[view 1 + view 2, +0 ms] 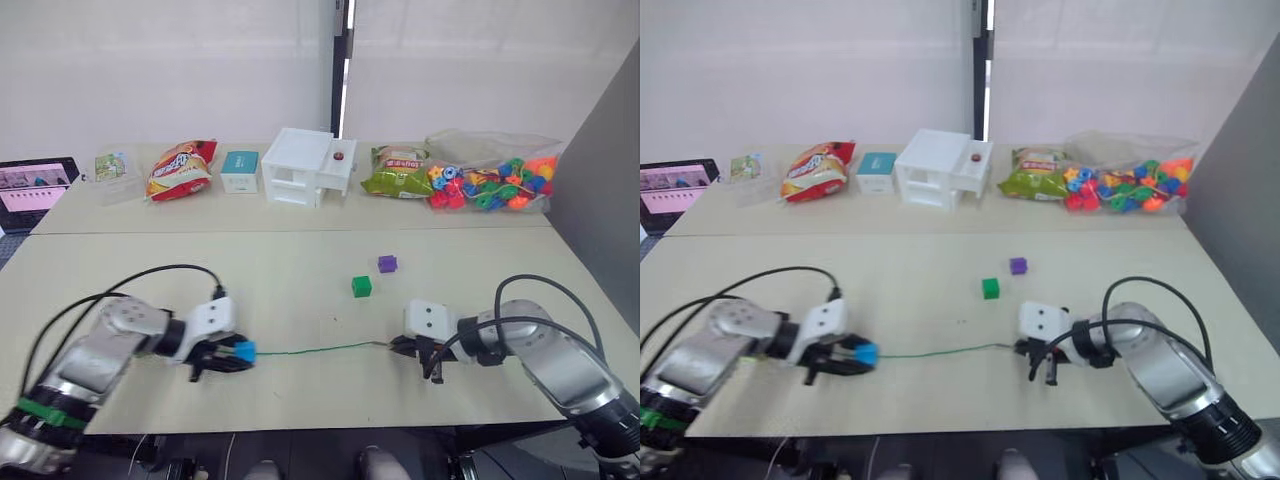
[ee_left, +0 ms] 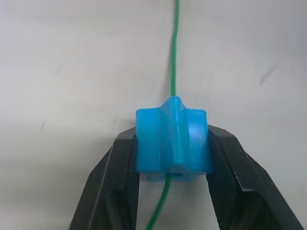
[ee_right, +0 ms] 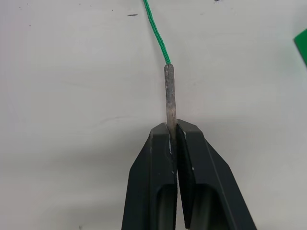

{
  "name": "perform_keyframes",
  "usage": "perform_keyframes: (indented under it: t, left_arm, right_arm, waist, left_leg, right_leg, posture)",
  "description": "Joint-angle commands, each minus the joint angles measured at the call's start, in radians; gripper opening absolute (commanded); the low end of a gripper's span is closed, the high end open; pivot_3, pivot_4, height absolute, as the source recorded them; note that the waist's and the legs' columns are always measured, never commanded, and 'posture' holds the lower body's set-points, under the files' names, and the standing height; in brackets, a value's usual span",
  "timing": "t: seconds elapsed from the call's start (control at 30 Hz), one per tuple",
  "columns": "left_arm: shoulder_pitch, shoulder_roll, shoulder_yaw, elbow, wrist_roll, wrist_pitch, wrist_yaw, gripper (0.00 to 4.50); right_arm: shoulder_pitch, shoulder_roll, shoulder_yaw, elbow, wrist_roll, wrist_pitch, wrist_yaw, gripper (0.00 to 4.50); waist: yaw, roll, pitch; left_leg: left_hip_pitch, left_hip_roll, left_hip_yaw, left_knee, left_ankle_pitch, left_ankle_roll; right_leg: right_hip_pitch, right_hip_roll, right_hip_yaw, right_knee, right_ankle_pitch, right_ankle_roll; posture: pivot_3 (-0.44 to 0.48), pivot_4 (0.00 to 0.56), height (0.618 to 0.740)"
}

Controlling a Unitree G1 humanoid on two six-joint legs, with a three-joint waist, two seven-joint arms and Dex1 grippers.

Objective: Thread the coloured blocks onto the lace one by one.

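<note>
**Lace held at its tip, blue block already on it**

Lace runs in a nearly straight green line across the near part of the table, between the two grippers. The left gripper is clamped on the blue block, with the string passing through the block. The right gripper has its fingers pressed together on the grey stiff tip. A green block and a purple block sit loose on the table, just beyond the right gripper.
</note>
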Motion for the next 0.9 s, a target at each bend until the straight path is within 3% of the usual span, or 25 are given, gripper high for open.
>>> perform_keyframes:
  t: [0.03, 0.27, 0.33, 0.53, 0.63, 0.73, 0.9]
  left_arm:
    - [0.028, 0.071, 0.060, 0.129, 0.053, -0.079, 0.003, 1.38]
    - [0.046, 0.108, 0.109, 0.200, 0.052, -0.164, -0.003, 1.38]
    - [0.039, 0.095, 0.128, 0.167, 0.020, -0.139, -0.001, 2.42]
    - [-0.003, 0.086, 0.163, -0.010, -0.103, 0.032, -0.026, 4.43]
    - [-0.059, 0.042, 0.146, -0.099, -0.167, 0.127, -0.009, 4.47]
    - [-0.125, -0.105, 0.053, -0.256, -0.228, 0.234, 0.068, 4.47]
    - [-0.169, -0.293, -0.116, -0.275, -0.119, 0.205, 0.161, 4.47]
  right_arm:
    - [0.004, -0.019, -0.041, -0.026, 0.008, 0.004, 0.005, 0.00]
    - [-0.007, -0.011, -0.031, -0.023, 0.006, 0.008, 0.007, 0.00]
    - [-0.017, 0.001, -0.024, -0.026, 0.008, 0.014, 0.007, 0.00]
    - [-0.036, 0.031, -0.006, -0.049, 0.014, 0.039, 0.011, 0.00]
    - [-0.067, 0.063, 0.018, -0.055, 0.014, 0.060, 0.011, 0.00]
    - [-0.123, 0.112, 0.065, -0.058, 0.002, 0.082, 0.008, 0.00]
    - [-0.179, 0.155, 0.113, -0.052, -0.009, 0.107, 0.005, 0.00]
  waist:
    - [-0.001, 0.000, 0.000]
    - [-0.001, 0.001, 0.001]
    - [0.000, 0.001, 0.001]
    - [0.002, 0.000, 0.002]
    - [0.001, 0.000, 0.002]
    - [0.003, 0.000, 0.002]
    - [0.001, 0.000, 0.001]
  left_leg:
    - [0.000, 0.000, 0.000, 0.000, 0.000, 0.000]
    - [0.000, 0.000, 0.001, 0.000, 0.000, 0.000]
    - [0.000, 0.000, 0.001, 0.000, 0.000, 0.000]
    - [-0.002, 0.000, 0.001, 0.001, 0.000, 0.000]
    - [-0.002, 0.000, 0.001, 0.001, 0.000, 0.000]
    - [-0.002, 0.000, 0.001, 0.001, 0.000, 0.000]
    - [-0.002, -0.001, 0.000, 0.002, 0.000, 0.001]
  right_leg:
    - [0.000, 0.000, 0.000, 0.000, 0.000, 0.000]
    - [-0.001, 0.000, 0.000, 0.001, 0.000, 0.000]
    - [-0.001, 0.000, 0.000, 0.001, 0.000, 0.000]
    - [-0.001, 0.000, 0.000, 0.001, 0.000, 0.000]
    - [-0.001, 0.000, 0.000, 0.001, 0.000, 0.000]
    - [-0.001, 0.000, 0.000, 0.001, 0.000, 0.000]
    - [-0.001, 0.000, 0.000, 0.003, 0.000, 0.000]
  posture:
    - [0.000, 0.150, 0.740]
    - [0.000, 0.150, 0.740]
    - [0.000, 0.150, 0.740]
    - [0.000, 0.150, 0.740]
    - [0.000, 0.150, 0.740]
    - [0.000, 0.150, 0.740]
    - [0.000, 0.150, 0.740]
